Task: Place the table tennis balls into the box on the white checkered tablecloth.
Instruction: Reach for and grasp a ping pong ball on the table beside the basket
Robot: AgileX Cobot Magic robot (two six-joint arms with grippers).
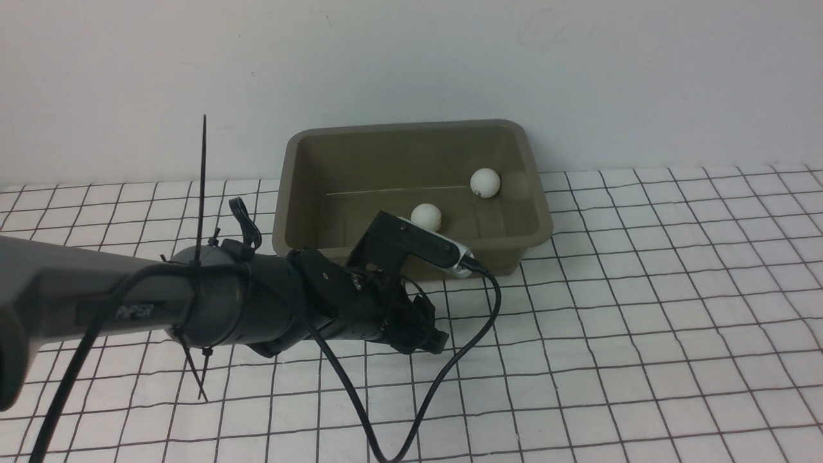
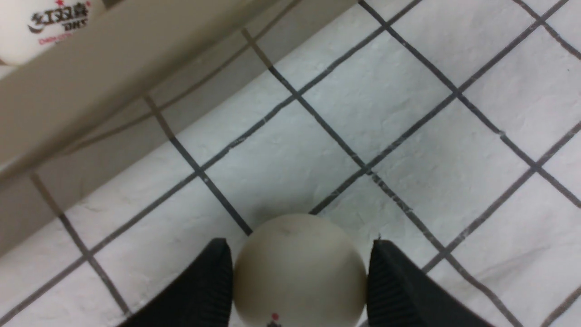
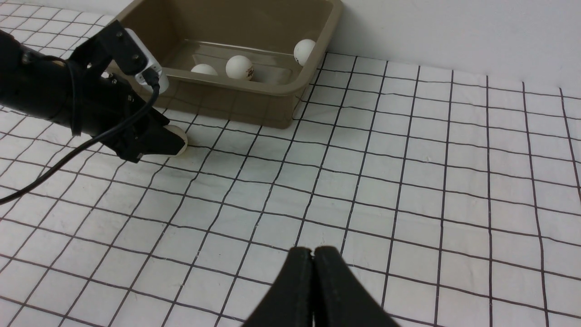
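The left gripper [image 2: 300, 249] pinches a table tennis ball [image 2: 299, 277] across its middle, with a ribbed pad against each side. The ball sits on the white checkered tablecloth [image 2: 408, 113], just in front of the near wall of the box [image 1: 411, 125]. It looks light, hollow and smooth, so it is likely to squirt free or dent; a gentle, centred hold at its widest part suits best. Three other balls [image 3: 239, 67] lie inside the box. The right gripper [image 3: 313, 256], pressed together and empty, hangs well apart from the box.

All three cameras see the box [image 1: 386, 161], left wrist closest.
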